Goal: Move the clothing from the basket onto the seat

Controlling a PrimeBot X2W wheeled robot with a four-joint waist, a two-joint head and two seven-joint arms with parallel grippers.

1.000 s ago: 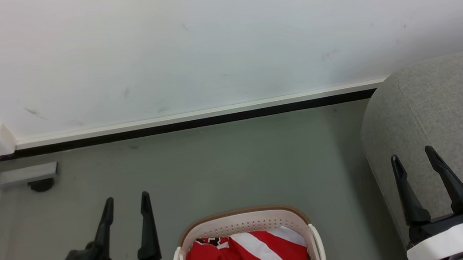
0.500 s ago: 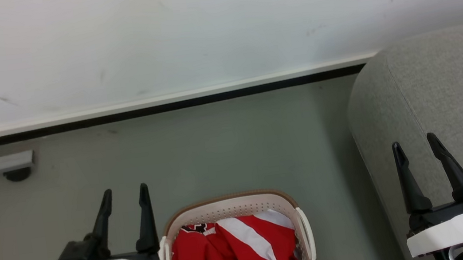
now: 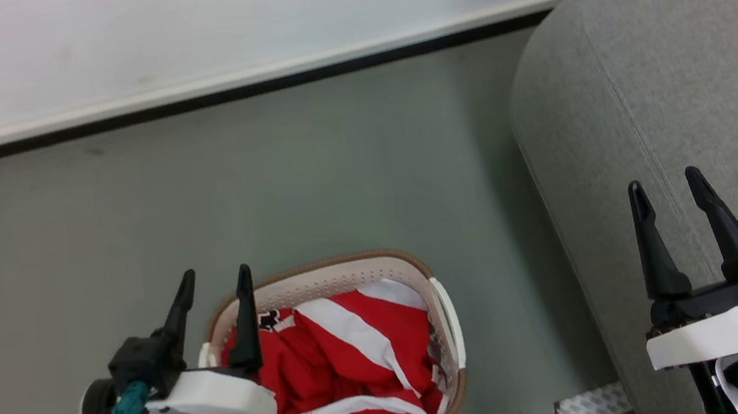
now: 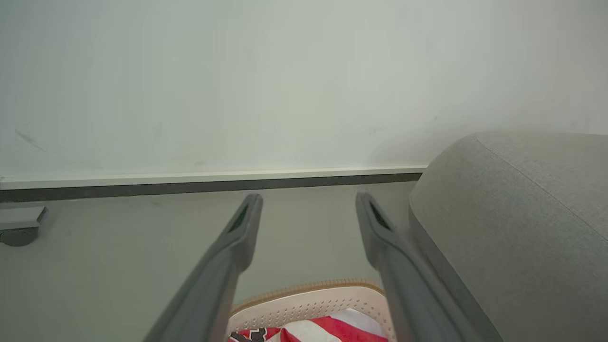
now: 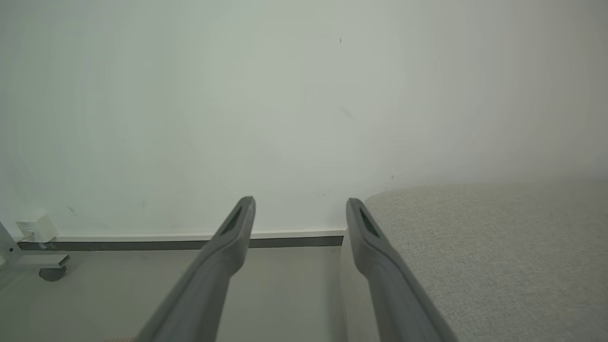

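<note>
Over floor (image 3: 335,168), left gripper (image 3: 216,273) gapes forward

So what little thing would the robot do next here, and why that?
Probably lower the left gripper into the basket, onto the red clothing. It stands open and empty at the basket's left side, nearer the pile than the right gripper, which is open over by the grey sofa. The clothing lies in the basket, none on the visible part of the sofa.

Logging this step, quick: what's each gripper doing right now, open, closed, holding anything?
Left gripper: open, fingers empty, by the basket rim.
Right gripper: open, fingers empty, seen against the seat.
</note>
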